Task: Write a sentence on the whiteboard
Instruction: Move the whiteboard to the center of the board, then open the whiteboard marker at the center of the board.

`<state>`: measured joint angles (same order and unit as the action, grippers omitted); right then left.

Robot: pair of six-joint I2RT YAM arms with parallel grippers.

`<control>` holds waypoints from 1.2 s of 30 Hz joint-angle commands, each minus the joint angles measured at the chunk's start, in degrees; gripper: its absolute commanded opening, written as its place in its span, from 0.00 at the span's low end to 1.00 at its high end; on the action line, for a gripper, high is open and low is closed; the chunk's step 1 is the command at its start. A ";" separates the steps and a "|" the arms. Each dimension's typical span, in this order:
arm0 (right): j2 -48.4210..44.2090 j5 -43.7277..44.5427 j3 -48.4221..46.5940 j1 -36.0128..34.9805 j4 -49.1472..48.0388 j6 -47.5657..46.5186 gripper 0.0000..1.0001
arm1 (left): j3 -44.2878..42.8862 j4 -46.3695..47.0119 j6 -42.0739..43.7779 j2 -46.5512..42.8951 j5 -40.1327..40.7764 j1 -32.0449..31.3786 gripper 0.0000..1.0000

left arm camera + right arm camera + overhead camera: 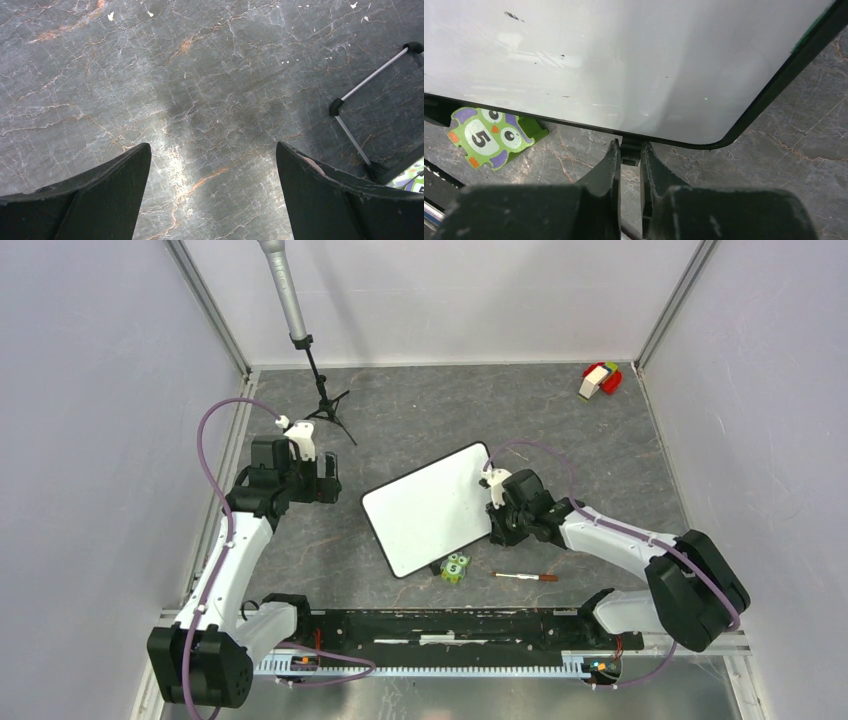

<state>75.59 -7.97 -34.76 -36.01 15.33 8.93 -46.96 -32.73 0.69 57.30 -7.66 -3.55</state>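
Low in the right wrist view, the right gripper (629, 147), nearly closed, pinches the rim of the black-framed white rectangular whiteboard (614, 65), mid-frame from above, probably to steady it. The left gripper (212, 155) gapes empty. A thin red-and-white marker (525, 577) lies lower right of centre, unheld.

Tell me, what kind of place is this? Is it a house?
Most likely a robot lab's test booth, not a house. Plain walls box in a grey table, the left arm and right arm are bolted at its near edge, and a whiteboard lies on it.
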 commanded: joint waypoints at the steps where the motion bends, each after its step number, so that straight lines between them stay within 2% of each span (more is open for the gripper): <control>1: -2.83 -5.39 1.23 -0.47 2.49 1.07 0.17 | -2.00 1.97 -1.89 0.15 -0.94 0.37 1.00; 4: -3.90 -8.70 1.53 -0.47 3.33 1.45 0.28 | -2.04 1.97 -1.90 0.43 -1.21 0.40 1.00; 5: -4.16 -9.88 1.55 -0.42 3.68 1.54 0.34 | -2.08 1.99 -1.85 0.50 -1.29 0.42 1.00; 7: -4.88 -11.04 1.41 -0.47 4.24 1.54 0.54 | -2.13 1.88 -1.76 0.66 -1.40 0.45 1.00; 8: -5.20 -11.29 1.20 -0.47 4.52 1.43 0.59 | -2.08 1.88 -1.77 0.63 -1.49 0.39 1.00; 11: -6.22 -12.25 0.53 -0.47 5.32 0.49 0.66 | -2.08 1.66 -1.67 0.80 -1.74 0.45 1.00; 17: -9.49 -13.45 -3.46 -0.22 9.48 -4.51 0.73 | -2.87 0.63 -0.93 0.31 -3.03 0.41 1.00; 20: -11.38 -13.72 -6.72 0.57 13.46 -9.21 0.82 | -4.64 -1.32 -0.78 0.38 -3.64 0.47 1.00; 23: -13.16 -15.21 -10.50 2.79 17.44 -16.48 0.96 | -6.26 -2.55 1.20 -0.36 -4.63 0.44 1.00; 26: -14.25 -18.14 -13.73 6.26 21.34 -25.30 0.98 | -8.35 -3.53 1.83 -1.58 -5.95 0.42 1.00; 32: -13.36 -16.34 -15.24 7.72 34.06 -49.38 0.98 | -17.02 -10.10 5.55 -1.19 -11.73 0.48 1.00; 36: -12.14 -14.00 -11.87 5.20 38.78 -55.21 0.98 | -22.91 -15.71 6.98 0.97 -13.85 0.40 1.00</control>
<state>62.72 -23.64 -48.86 -28.67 45.89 -34.17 -63.51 -42.46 3.36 56.88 -17.08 -3.44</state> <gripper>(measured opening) 0.979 0.996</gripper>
